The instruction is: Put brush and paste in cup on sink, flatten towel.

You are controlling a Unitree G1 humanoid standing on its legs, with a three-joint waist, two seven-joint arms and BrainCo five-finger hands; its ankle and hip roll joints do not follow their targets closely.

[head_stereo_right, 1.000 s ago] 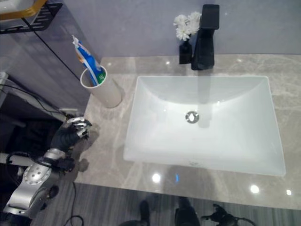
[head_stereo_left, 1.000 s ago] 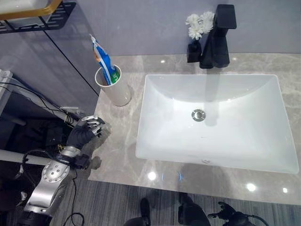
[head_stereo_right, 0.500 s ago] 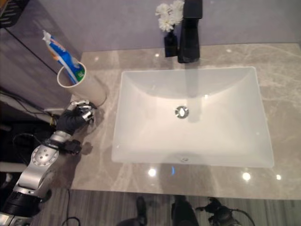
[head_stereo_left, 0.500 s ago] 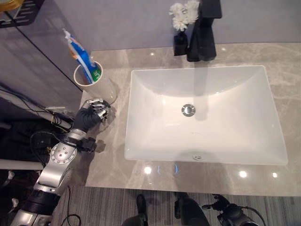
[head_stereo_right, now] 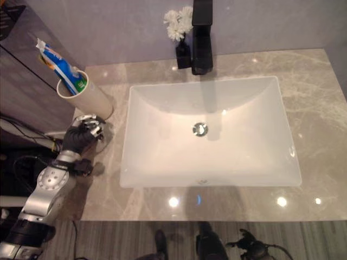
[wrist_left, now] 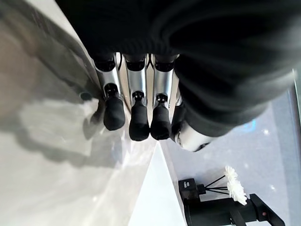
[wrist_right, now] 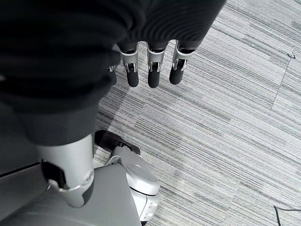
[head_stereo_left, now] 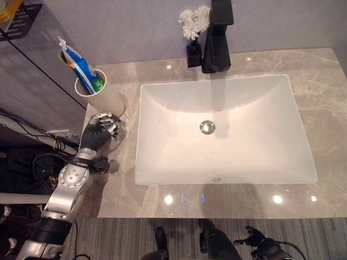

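A white cup (head_stereo_left: 102, 96) stands at the back left corner of the grey marble counter (head_stereo_left: 325, 70), left of the sink. A blue, white and green toothpaste tube (head_stereo_left: 82, 67) leans in it, with something dark and thin beside the tube that I cannot make out. My left hand (head_stereo_left: 96, 134) hovers over the counter's left edge just in front of the cup's base, its fingers (wrist_left: 139, 120) relaxed and holding nothing. My right hand (wrist_right: 150, 66) hangs low over the striped floor, fingers relaxed and empty.
A white rectangular sink basin (head_stereo_left: 249, 130) takes up the counter's middle. Behind it stand a black faucet (head_stereo_left: 218, 38) and a small black vase with white flowers (head_stereo_left: 191, 33). A dark wall shelf (head_stereo_left: 21, 13) sits at the upper left. Cables lie left of the counter.
The camera has shifted right, so the whole scene sits further left. My left hand has moved along the counter's left edge towards the cup and is now just by its base.
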